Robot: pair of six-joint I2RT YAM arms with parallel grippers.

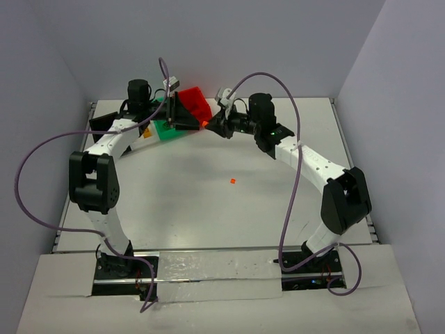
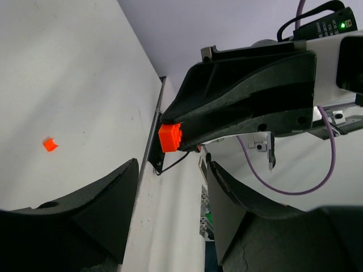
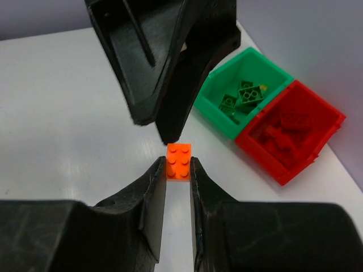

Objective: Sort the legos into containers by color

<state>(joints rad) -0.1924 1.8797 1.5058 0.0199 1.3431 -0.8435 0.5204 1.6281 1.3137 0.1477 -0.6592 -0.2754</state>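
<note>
Your right gripper (image 3: 178,173) pinches the small orange studded plastic brick (image 3: 178,160) between its fingertips, lifted off the white table (image 3: 68,113), with the studs toward the wrist camera. Your left gripper (image 2: 172,164) has its jaws spread, tips just beyond the brick (whether they touch is unclear). Nearby, the green plastic bin (image 3: 217,113) and red plastic bin (image 3: 317,150) sit touching. Another tiny orange piece (image 1: 231,181) lies alone mid-table.
</note>
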